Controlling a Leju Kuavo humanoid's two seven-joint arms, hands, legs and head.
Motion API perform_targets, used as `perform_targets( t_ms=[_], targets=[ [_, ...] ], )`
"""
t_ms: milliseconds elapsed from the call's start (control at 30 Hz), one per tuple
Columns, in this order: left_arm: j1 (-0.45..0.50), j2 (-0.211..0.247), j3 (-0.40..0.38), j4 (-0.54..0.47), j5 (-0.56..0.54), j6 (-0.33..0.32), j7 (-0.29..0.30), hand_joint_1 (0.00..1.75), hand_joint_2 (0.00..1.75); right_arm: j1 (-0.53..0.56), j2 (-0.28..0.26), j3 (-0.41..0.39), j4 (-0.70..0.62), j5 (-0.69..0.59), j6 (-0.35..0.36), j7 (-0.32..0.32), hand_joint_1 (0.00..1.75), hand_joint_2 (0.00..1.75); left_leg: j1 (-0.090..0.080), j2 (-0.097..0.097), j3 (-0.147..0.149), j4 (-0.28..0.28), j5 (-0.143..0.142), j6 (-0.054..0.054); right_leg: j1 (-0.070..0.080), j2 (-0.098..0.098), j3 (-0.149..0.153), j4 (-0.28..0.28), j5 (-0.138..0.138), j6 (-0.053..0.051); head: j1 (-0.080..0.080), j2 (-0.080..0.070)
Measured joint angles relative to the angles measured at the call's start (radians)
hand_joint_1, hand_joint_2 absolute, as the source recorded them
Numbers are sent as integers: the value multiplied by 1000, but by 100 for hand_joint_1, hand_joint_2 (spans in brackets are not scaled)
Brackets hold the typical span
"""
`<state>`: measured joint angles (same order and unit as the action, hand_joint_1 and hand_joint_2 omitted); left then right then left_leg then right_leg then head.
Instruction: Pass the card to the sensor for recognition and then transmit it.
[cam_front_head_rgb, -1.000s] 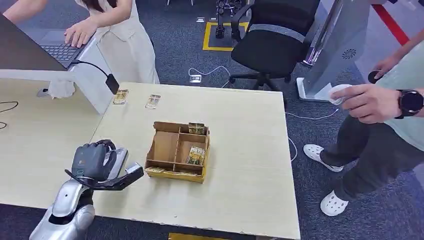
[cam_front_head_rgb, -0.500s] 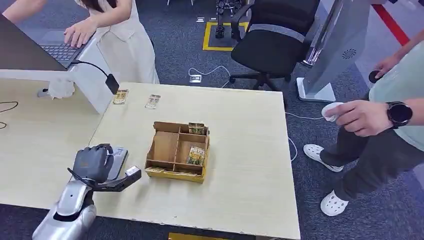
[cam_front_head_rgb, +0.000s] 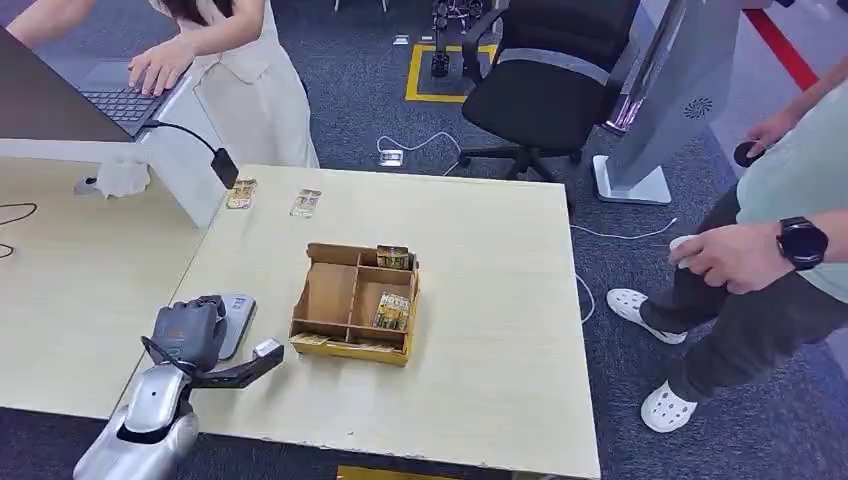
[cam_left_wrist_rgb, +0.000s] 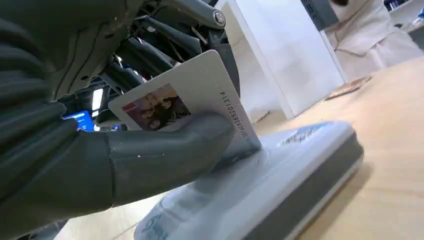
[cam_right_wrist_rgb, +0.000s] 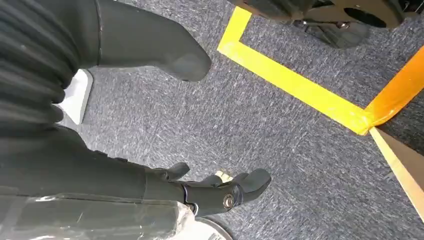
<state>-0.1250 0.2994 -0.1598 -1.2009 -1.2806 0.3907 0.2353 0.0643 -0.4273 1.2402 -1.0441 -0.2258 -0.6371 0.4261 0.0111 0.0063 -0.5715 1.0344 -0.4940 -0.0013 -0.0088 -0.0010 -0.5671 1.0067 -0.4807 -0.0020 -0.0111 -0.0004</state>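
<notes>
A dark, ribbed left hand (cam_front_head_rgb: 187, 332) grips a white plastic card (cam_left_wrist_rgb: 192, 102) between its thick grey thumb and darker fingers, holding it tilted with its lower edge resting on the sensor (cam_front_head_rgb: 236, 322), a flat, rounded grey-and-white pad lying near the front left of the pale wood-grain worktop (cam_front_head_rgb: 490, 330). The card is glossy, printed with a small colour photograph and a line of digits along one edge. The arm behind the hand is polished silver.

Just beside the sensor stands a shallow brown cardboard tray (cam_front_head_rgb: 354, 303), split by dividers into compartments, with printed cards (cam_front_head_rgb: 392, 311) standing or leaning in those on its right side and more lying flat along its front strip. Two further cards (cam_front_head_rgb: 305, 203) lie flat near the worktop's far edge. A second, lighter table (cam_front_head_rgb: 60, 270) adjoins on the left, carrying a white raised stand with a laptop (cam_front_head_rgb: 118, 98), at which a person (cam_front_head_rgb: 240, 70) in a cream dress rests a hand on the keys; a black cable and plug hang down from it.

The floor is blue-grey carpet marked with yellow tape (cam_right_wrist_rgb: 295, 85). A black office chair (cam_front_head_rgb: 550, 85) and a grey upright unit (cam_front_head_rgb: 675, 95) stand beyond the worktop. At the right, a person (cam_front_head_rgb: 770, 260) in dark trousers and white clogs, wearing a black wristwatch, holds a small white object.

The right hand (cam_right_wrist_rgb: 210, 192) hangs above the carpet, released, fingers loosely apart and grasping nothing.
</notes>
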Motion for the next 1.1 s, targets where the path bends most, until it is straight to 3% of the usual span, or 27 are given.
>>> perform_targets(
  t_ms=[333,433,600,700,867,900,1000,1100],
  targets=[
    [0,-11,0,42,-12,-44,2,175,175,0,0,-3,0,7,0,3,0,175,0,0,2,0,0,0,0,0,2,0,0,0,0,0],
    [-12,-10,-2,47,40,-149,-39,175,175,0,1,-8,0,18,7,10,0,175,-1,-1,4,-1,0,0,0,-2,5,0,-1,1,0,0],
    [-61,31,-13,65,308,-396,-176,175,175,-3,6,-31,10,53,56,2,0,175,-6,-6,19,-7,-2,3,-5,-8,21,0,-6,2,0,0],
    [-76,69,-36,77,409,-461,-201,175,175,-4,16,-55,26,73,65,-21,0,175,-8,-7,26,-10,-3,5,-7,-9,26,0,-7,1,0,0],
    [-82,101,-74,88,500,-445,-224,175,175,-4,34,-82,56,84,82,-42,0,175,-8,-7,35,-11,-3,4,-8,-8,33,0,-8,0,-1,0],
    [-80,102,-80,87,511,-419,-227,175,175,-4,34,-87,57,86,85,-36,0,175,-8,-7,35,-11,0,0,-8,-8,33,0,-8,0,0,0],
    [-80,100,-82,69,547,-287,-248,175,175,1,34,-100,56,108,100,-18,0,175,-8,-7,33,-10,0,0,-7,-8,29,0,-7,-1,-1,0],
    [-102,100,-74,27,560,-203,-262,175,175,5,34,-107,53,125,115,-14,0,175,-7,-7,24,-9,4,0,-7,-8,21,0,-4,0,0,0]
  ],
)
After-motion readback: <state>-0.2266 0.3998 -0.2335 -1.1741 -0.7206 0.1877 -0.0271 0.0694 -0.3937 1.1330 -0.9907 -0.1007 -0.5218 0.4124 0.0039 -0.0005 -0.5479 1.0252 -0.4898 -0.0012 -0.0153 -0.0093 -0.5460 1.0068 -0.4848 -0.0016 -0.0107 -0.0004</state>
